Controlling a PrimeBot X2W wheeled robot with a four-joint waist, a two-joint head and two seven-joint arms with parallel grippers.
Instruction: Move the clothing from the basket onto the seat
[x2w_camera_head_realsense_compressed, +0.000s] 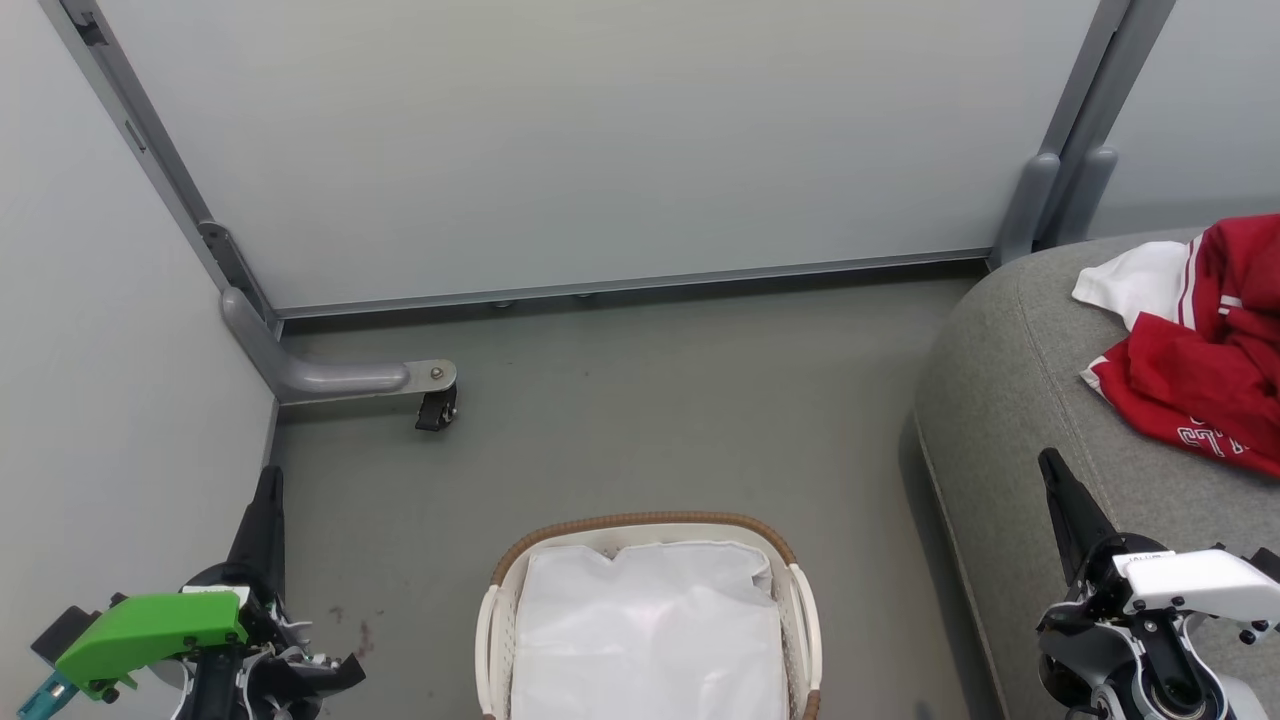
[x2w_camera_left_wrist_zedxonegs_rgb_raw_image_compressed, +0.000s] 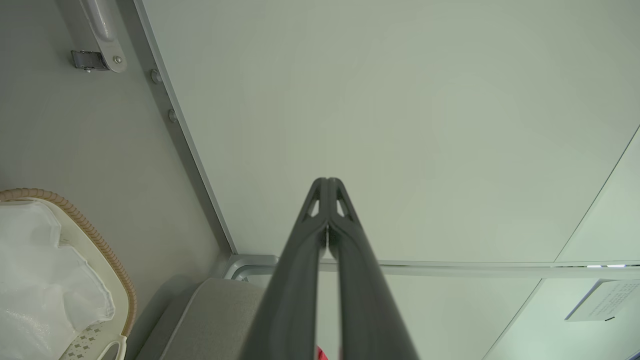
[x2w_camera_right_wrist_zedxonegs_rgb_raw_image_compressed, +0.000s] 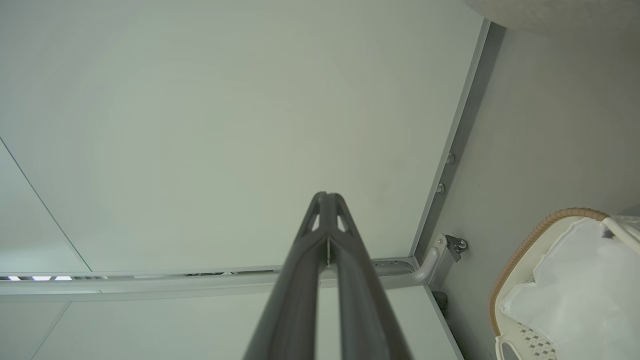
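From the head view, the clothing (x2w_camera_head_realsense_compressed: 1195, 350) lies in a red and white heap on the seat (x2w_camera_head_realsense_compressed: 1010, 400) at the right, well apart from the basket (x2w_camera_head_realsense_compressed: 640, 522), which sits on the floor (x2w_camera_head_realsense_compressed: 650, 400) at the bottom middle with just its white liner (x2w_camera_head_realsense_compressed: 650, 630) inside. The left gripper (x2w_camera_head_realsense_compressed: 268, 482) rests low at the left and the right gripper (x2w_camera_head_realsense_compressed: 1050, 466) low at the right beside the seat's edge, each with its fingers pressed together and nothing between them. In the left wrist view that gripper (x2w_camera_left_wrist_zedxonegs_rgb_raw_image_compressed: 327, 182) points at a pale wall panel (x2w_camera_left_wrist_zedxonegs_rgb_raw_image_compressed: 400, 125), shut and empty, with the basket rim (x2w_camera_left_wrist_zedxonegs_rgb_raw_image_compressed: 100, 245) and liner off to one side and a corner of the seat (x2w_camera_left_wrist_zedxonegs_rgb_raw_image_compressed: 215, 320) below. The right wrist view shows the same for the other gripper (x2w_camera_right_wrist_zedxonegs_rgb_raw_image_compressed: 327, 196): closed on nothing, basket (x2w_camera_right_wrist_zedxonegs_rgb_raw_image_compressed: 530, 240) holding no garment. To my eye the job looks done, with nothing left in the basket to carry over.
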